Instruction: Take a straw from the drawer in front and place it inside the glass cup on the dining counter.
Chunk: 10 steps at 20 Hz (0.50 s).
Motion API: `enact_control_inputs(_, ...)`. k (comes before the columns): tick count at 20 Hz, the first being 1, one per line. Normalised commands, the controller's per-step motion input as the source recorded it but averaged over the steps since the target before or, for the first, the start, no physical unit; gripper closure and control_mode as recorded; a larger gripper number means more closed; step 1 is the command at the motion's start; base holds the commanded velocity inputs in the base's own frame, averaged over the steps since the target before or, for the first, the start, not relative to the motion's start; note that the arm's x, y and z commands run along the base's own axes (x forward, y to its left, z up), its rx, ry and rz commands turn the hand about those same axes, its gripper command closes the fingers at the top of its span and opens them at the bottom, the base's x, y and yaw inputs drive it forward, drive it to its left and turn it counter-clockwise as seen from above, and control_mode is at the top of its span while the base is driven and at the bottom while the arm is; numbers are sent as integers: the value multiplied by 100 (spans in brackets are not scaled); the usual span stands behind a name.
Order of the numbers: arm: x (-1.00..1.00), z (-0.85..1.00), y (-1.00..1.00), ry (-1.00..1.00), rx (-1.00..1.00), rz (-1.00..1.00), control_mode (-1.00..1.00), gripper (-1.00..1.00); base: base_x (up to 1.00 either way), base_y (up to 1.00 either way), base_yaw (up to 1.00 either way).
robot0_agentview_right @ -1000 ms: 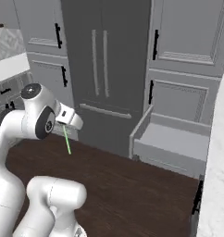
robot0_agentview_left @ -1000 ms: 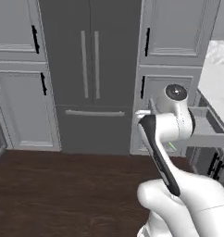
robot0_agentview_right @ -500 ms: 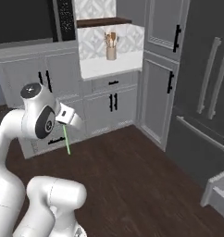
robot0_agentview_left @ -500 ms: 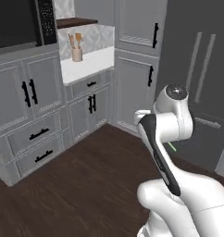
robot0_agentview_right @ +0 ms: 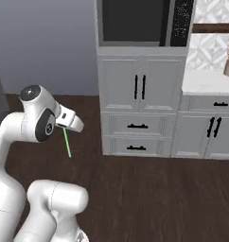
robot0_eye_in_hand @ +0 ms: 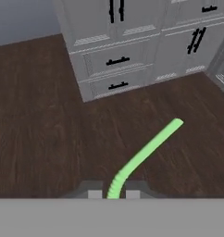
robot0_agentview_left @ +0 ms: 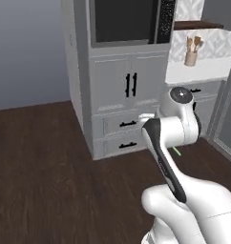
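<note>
Green straw (robot0_eye_in_hand: 148,149) clamped in closed gripper (robot0_eye_in_hand: 114,195), hanging below it over dark floor (robot0_eye_in_hand: 44,139) | step: carrying toward dining counter | next: find glass cup, lower straw in

No readable text, labels, brands, numbers or signs anywhere. Checked cabinet fronts, oven panel, wall tiles, jar on the far counter: all blank.
</note>
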Motion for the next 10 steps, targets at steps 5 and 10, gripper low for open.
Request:
enact_control_inputs(5, 0, 0, 0, 0, 0, 0, 100, 100, 93, 74, 48)
enact_control_inputs(10, 0, 0, 0, 0, 0, 0, 100, 100, 100, 91, 7)
